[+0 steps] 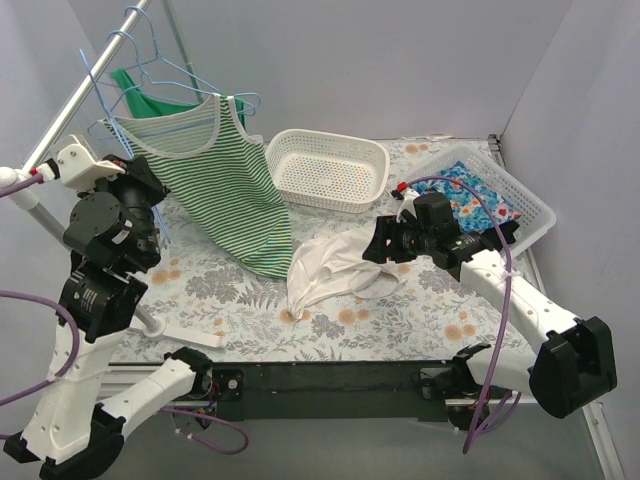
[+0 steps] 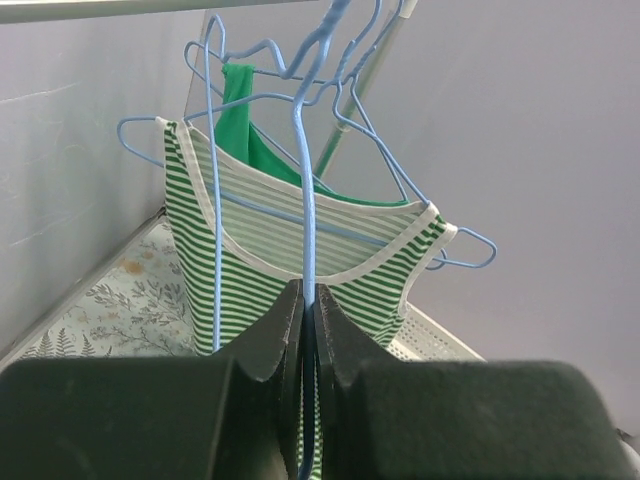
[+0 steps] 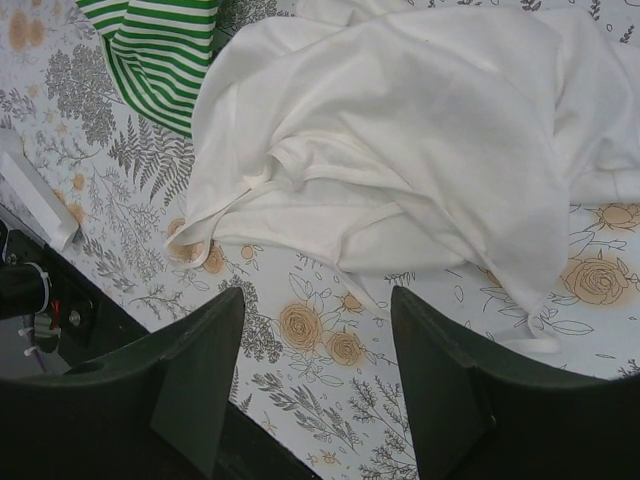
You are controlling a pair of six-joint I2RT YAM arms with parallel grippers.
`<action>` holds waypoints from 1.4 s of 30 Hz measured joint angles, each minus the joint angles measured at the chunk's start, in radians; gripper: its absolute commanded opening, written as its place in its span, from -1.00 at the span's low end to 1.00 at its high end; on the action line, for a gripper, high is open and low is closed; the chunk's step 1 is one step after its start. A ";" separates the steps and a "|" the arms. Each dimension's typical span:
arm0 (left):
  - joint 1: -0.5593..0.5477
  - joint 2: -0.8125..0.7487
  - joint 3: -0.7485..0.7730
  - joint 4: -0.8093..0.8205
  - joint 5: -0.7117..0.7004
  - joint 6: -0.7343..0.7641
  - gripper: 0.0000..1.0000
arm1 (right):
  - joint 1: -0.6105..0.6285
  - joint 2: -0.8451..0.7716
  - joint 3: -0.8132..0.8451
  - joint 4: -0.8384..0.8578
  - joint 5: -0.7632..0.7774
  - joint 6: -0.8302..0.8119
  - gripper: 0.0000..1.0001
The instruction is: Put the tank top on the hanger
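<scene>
Nearest the lens in the top view stand the two arm bases, at the near edge of the floral-print table [image 1: 420, 320]. The white tank top [image 1: 335, 265] lies crumpled at mid-table, its left edge just beside the hem of the green-and-white striped tank top [image 1: 225, 190]. That striped top hangs from the rail [image 1: 75, 100] at the far left, with a solid green top [image 1: 150, 100] behind it. The right gripper [image 1: 377, 243] hovers at the white top's right edge. Behind the white top sits a white perforated basket [image 1: 325, 135]. A second basket [image 1: 530, 205] at far right holds blue flowered cloth [image 1: 470, 195]. A white strip [image 1: 195, 343] lies near the left base.

From the left wrist, the left gripper [image 2: 308, 300] is clamped on the hanger [image 2: 307, 200]. Its light-blue wire rises in front of the striped top, up among the other hangers [image 2: 440, 245].

From the right wrist, the right gripper's fingers [image 3: 200, 380] stand apart over bare tabletop, with the white top just beyond them and untouched.
</scene>
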 measured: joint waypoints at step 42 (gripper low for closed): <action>-0.208 -0.108 0.054 -0.426 0.981 -0.078 -1.00 | 0.000 -0.101 -0.155 0.006 0.255 0.067 0.25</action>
